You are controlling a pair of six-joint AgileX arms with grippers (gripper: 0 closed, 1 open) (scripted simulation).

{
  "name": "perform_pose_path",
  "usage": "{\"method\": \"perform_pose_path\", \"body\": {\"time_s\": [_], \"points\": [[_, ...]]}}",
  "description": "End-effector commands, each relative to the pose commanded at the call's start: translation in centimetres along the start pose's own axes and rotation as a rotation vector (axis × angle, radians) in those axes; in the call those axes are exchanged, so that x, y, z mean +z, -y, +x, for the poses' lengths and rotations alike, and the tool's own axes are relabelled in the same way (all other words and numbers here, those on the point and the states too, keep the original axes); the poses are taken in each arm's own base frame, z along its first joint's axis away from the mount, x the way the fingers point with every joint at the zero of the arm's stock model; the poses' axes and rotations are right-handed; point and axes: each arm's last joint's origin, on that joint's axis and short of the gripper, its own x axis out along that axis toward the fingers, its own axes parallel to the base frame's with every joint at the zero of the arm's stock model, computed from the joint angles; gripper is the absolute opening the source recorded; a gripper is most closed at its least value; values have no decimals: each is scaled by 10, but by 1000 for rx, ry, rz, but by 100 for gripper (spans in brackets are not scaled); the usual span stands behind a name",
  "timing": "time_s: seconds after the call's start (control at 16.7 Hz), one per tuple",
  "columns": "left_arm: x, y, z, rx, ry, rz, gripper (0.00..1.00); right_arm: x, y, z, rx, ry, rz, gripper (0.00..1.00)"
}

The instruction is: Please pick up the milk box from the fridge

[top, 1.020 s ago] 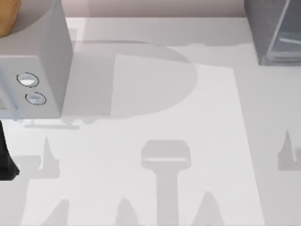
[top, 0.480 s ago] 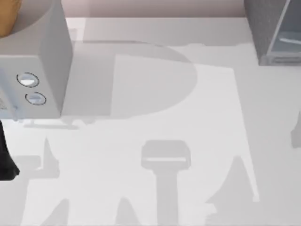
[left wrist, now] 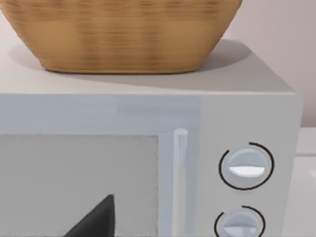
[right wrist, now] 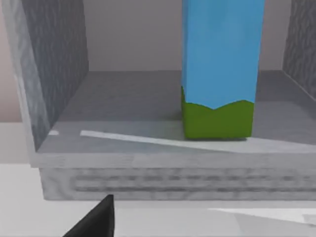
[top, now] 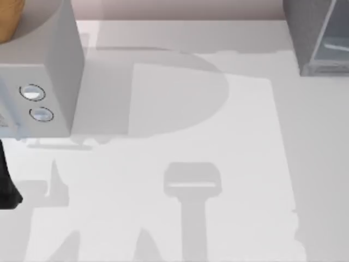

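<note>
The milk box [right wrist: 219, 64] stands upright inside the fridge [right wrist: 54, 64], blue body above a green base, its top cut off by the picture's edge. It rests on the fridge floor toward one side. A dark tip of my right gripper [right wrist: 94, 219] shows low in the right wrist view, just outside the fridge's front sill and apart from the carton. In the top view the fridge [top: 305, 33] sits at the table's far right corner with its pale glass panel [top: 334, 38]. My left arm [top: 6, 185] rests at the left edge.
A light grey box with two round knobs [top: 38, 103] stands at the far left, a woven basket [left wrist: 118, 34] on top of it. The left wrist view faces its door, with a dark tip of my left gripper [left wrist: 96, 222] before it. White tabletop [top: 180, 142] spreads between the two boxes.
The right arm's shadow on the table has slid from the right side toward the near right corner and mostly out of the top view. The left arm has not moved.
</note>
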Motion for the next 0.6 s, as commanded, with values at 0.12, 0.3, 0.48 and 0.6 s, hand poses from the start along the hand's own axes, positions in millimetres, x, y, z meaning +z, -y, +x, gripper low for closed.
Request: {"method": "perform_pose_path", "body": {"time_s": [0.12,0.3,0.48,0.6], "points": [[0,0,0,0,0,0,100,-7,6,1,1,7,-3,100],[0,0,0,0,0,0,100,-11,10,2,2,14,-6,100],[0,0,0,0,0,0,100,-11,10,2,2,14,-6,100],[0,0,0,0,0,0,100,-12,9,2,5,10,-4,100]]}}
